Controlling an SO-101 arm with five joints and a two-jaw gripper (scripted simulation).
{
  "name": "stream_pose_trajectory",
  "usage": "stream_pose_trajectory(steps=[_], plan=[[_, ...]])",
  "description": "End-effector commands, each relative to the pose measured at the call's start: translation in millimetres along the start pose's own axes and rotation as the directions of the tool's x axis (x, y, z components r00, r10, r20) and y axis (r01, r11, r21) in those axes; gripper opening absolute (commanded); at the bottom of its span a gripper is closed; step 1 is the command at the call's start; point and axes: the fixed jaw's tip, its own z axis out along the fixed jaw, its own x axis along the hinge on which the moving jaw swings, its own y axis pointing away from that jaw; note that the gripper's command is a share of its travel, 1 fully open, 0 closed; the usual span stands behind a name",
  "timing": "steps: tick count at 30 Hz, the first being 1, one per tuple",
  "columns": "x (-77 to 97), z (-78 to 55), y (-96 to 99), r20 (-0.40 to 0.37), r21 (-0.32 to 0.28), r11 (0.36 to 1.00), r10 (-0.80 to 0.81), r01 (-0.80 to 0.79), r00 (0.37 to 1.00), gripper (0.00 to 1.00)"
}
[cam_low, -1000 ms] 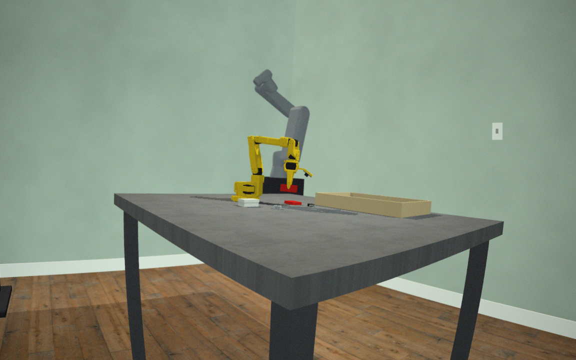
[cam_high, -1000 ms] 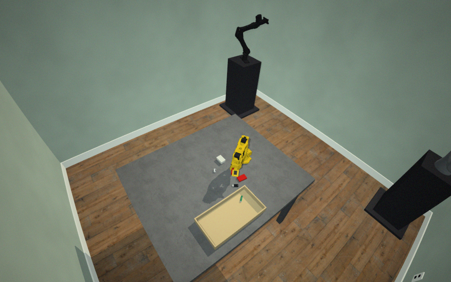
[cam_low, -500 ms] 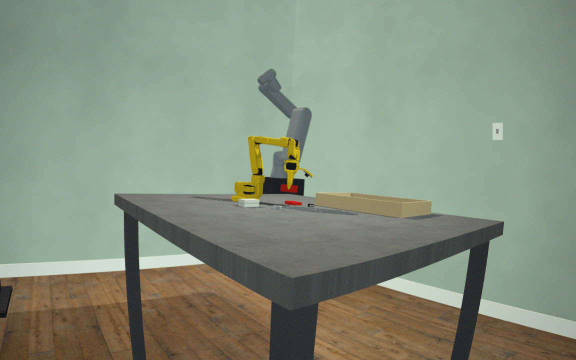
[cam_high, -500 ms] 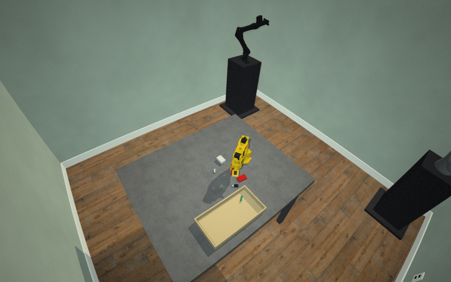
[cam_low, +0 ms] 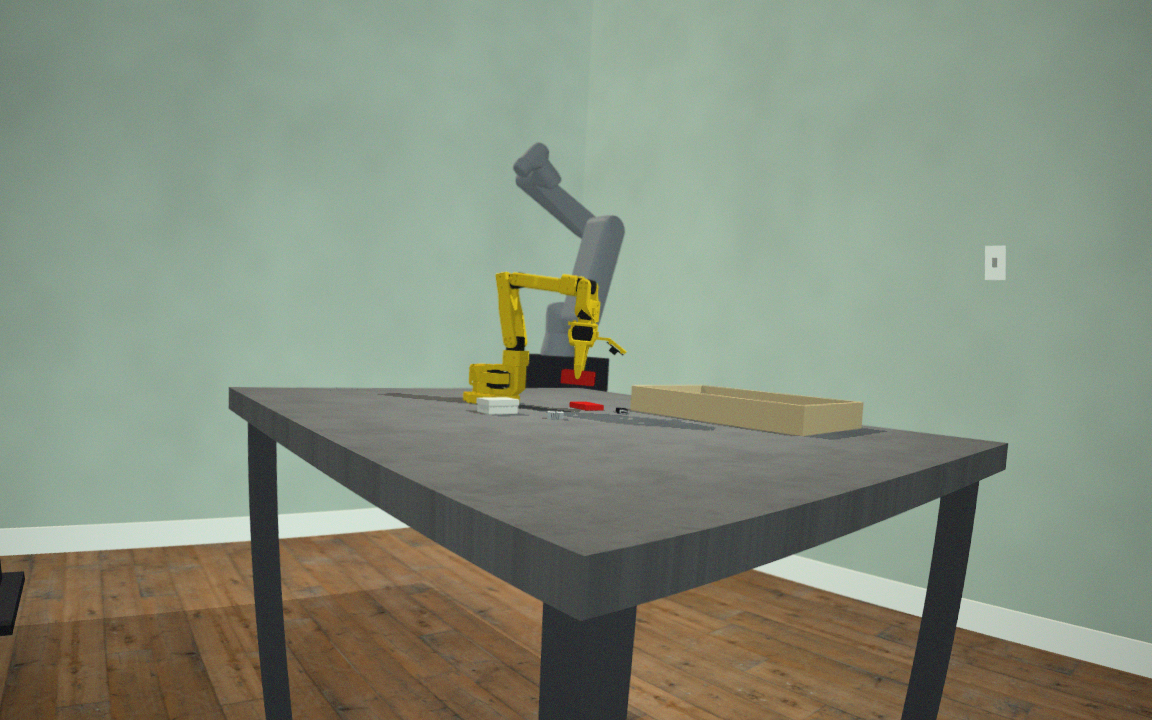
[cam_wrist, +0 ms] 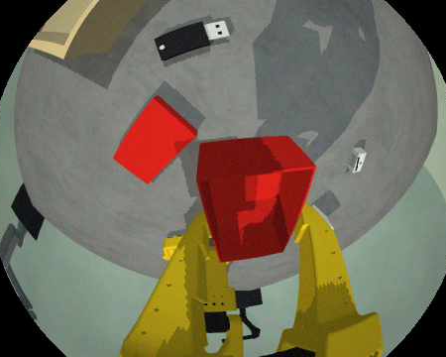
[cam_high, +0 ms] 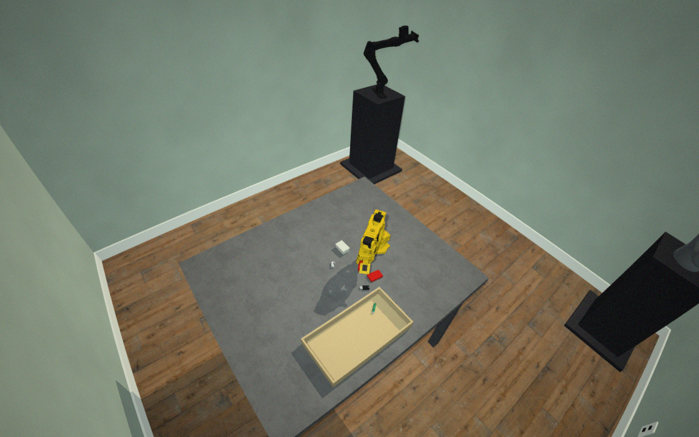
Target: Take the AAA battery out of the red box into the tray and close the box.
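AAA battery (cam_high: 373, 308), small and green with a paler end, lies in the wooden tray (cam_high: 352, 343) (cam_low: 714, 411) (cam_wrist: 96, 27), near one end. The gripper (cam_high: 363, 266) (cam_low: 578, 372) (cam_wrist: 257, 223) is closed on the red box (cam_high: 359, 264) (cam_low: 574, 379) (cam_wrist: 258, 198), holding it above the table (cam_high: 265, 293) (cam_low: 562, 483) (cam_wrist: 228, 84), its open side showing in the wrist view. The tray walls hide the battery in the exterior view; the wrist view cuts the tray off, and the battery's fine markings are too small to read

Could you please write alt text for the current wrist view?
A yellow gripper holds an open red box base, nothing visible inside, above a grey table. Its red lid lies to the left, with a black USB stick beyond, a small white item at right and a tray corner upper left.
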Motion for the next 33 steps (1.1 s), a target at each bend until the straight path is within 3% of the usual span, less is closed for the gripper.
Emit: stream_pose_trajectory(steps=[1,10,33], plan=[[-3.3,-4.4,-1.7,0.048,0.011,1.0,-0.001,0.001,0.999,0.21],[-4.4,1.5,-2.0,0.048,0.011,1.0,-0.002,0.001,0.999,0.21],[-6.2,31.5,-2.4,0.048,0.011,1.0,-0.002,0.001,0.999,0.21]])
